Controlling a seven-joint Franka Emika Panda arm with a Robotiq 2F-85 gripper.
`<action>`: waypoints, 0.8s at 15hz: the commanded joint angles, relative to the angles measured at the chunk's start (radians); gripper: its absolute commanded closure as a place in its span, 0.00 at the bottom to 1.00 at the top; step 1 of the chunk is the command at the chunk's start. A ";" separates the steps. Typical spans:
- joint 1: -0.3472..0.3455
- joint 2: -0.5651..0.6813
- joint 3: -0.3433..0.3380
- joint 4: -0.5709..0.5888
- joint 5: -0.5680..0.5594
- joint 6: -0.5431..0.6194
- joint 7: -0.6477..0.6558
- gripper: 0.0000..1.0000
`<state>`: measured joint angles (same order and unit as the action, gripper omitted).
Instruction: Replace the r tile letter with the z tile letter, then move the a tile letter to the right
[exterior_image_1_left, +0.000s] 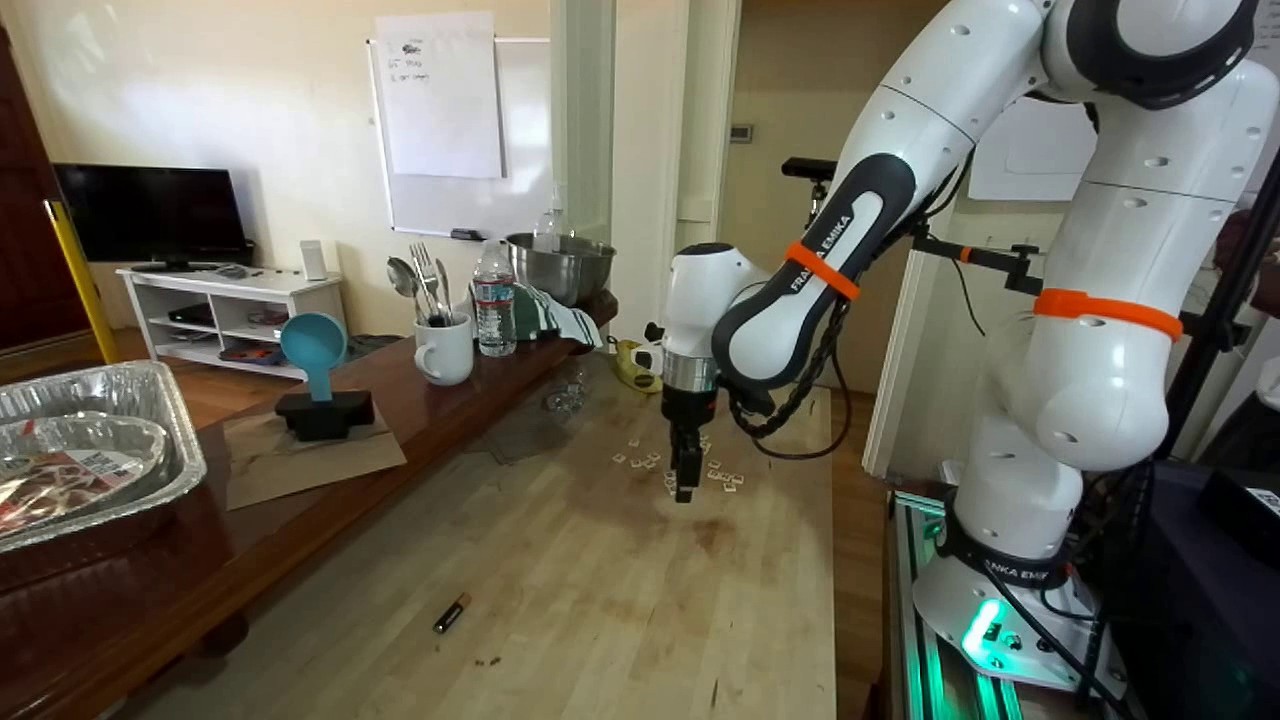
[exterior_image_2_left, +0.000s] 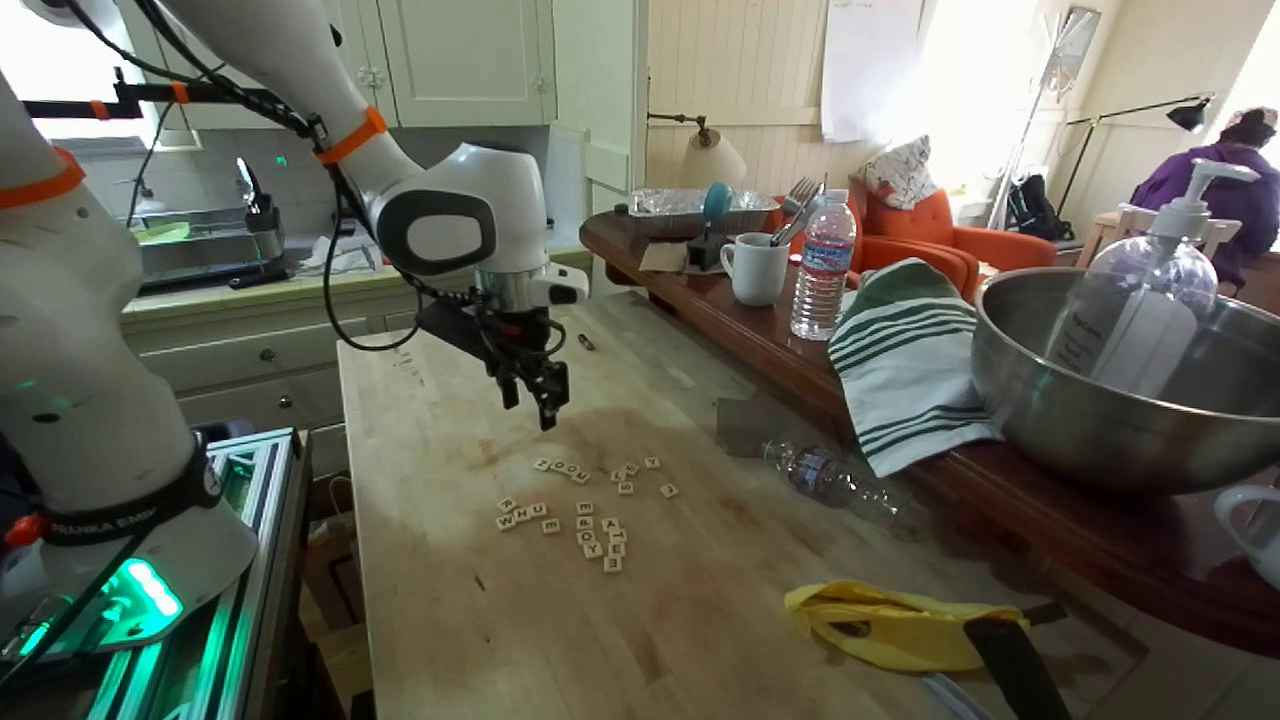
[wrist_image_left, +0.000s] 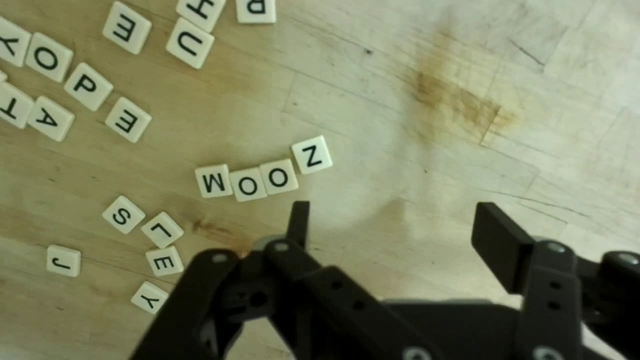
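Gripper (wrist_image_left: 393, 225): I have it hanging above the table (wrist_image_left: 400, 115), its fingers (wrist_image_left: 500, 247) spread wide apart, nothing at all between them.
Z tile (wrist_image_left: 312, 154): there it sits, at the end of the row beyond the 2 O tiles (wrist_image_left: 278, 176) and the M tile (wrist_image_left: 214, 180), a little out of line; I call that swap done.
R tile (wrist_image_left: 256, 11): out of the word, lying just beside the H tile (wrist_image_left: 201, 12).
A tile (wrist_image_left: 50, 118): surely my next stop! It lies up against the T tile (wrist_image_left: 16, 105), touching or nearly so, and the P tile (wrist_image_left: 89, 86) crowds another edge.
Fingers: I want them drawn in until they only just clear the tile, turned so neither lands on T, then 1 straight, slow drop with a tip in the narrow gap by P.
Table: just a feather touch on the wood, pinch, lift, and only then go sideways; I settle whose "right" it is beforehand.
Steel bowl (exterior_image_2_left: 1100, 450): over on the dark counter (exterior_image_2_left: 1080, 530), a pump bottle (exterior_image_2_left: 1140, 310) standing in it.
White mug (exterior_image_1_left: 450, 352): bristling with cutlery (exterior_image_1_left: 403, 277), heads up.
Foil tray (exterior_image_1_left: 183, 450): a smaller foil pan (exterior_image_1_left: 135, 435) nests inside; there's something in that too, but I can't make out what.
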<state>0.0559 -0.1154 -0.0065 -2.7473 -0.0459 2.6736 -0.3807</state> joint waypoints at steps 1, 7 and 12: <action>-0.021 -0.014 -0.031 0.001 -0.050 -0.025 -0.126 0.00; -0.047 -0.014 -0.059 0.002 -0.113 -0.016 -0.201 0.00; -0.051 -0.001 -0.060 0.005 -0.100 -0.002 -0.200 0.00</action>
<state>0.0051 -0.1162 -0.0666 -2.7431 -0.1459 2.6736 -0.5806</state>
